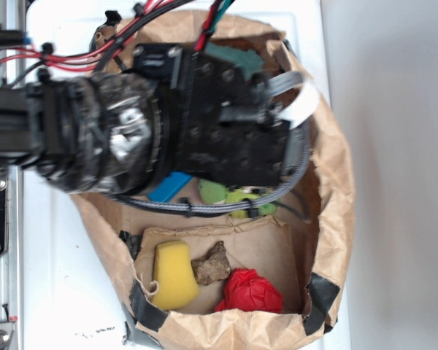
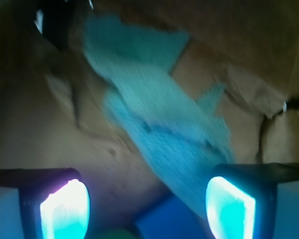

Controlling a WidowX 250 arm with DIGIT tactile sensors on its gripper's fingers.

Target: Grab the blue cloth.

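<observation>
In the exterior view, a big brown paper bag [image 1: 336, 168] lies open on a white table [image 1: 379, 87]. The black robot arm [image 1: 204, 117] reaches over the bag and hides much of what is inside. Only a small piece of the blue cloth [image 1: 237, 58] peeks out past the arm, near the top edge of the bag. It looks dark teal here. Under the arm, a bright blue block [image 1: 169, 187] and a green plush toy [image 1: 230, 195] sit in the middle of the bag. Lower in the bag lie a yellow sponge [image 1: 174, 273], a brown rock [image 1: 212, 265] and a red ball [image 1: 252, 292]. The rock is between the sponge and the ball. The gripper's fingers are hidden in this view.

In the wrist view, the blue cloth [image 2: 159, 124] lies flat on the brown paper floor of the bag. It is pale teal-blue, bumpy like a towel, with ragged, uneven edges. It runs in a long slanted strip from the top of the bag floor down toward the right finger. The gripper [image 2: 147, 204] hangs above it with its two fingers [image 2: 65, 209] spread wide apart, holding nothing. The picture is blurry. The blue block [image 2: 164, 219] shows between the fingers, just beside the lower end of the cloth.
</observation>
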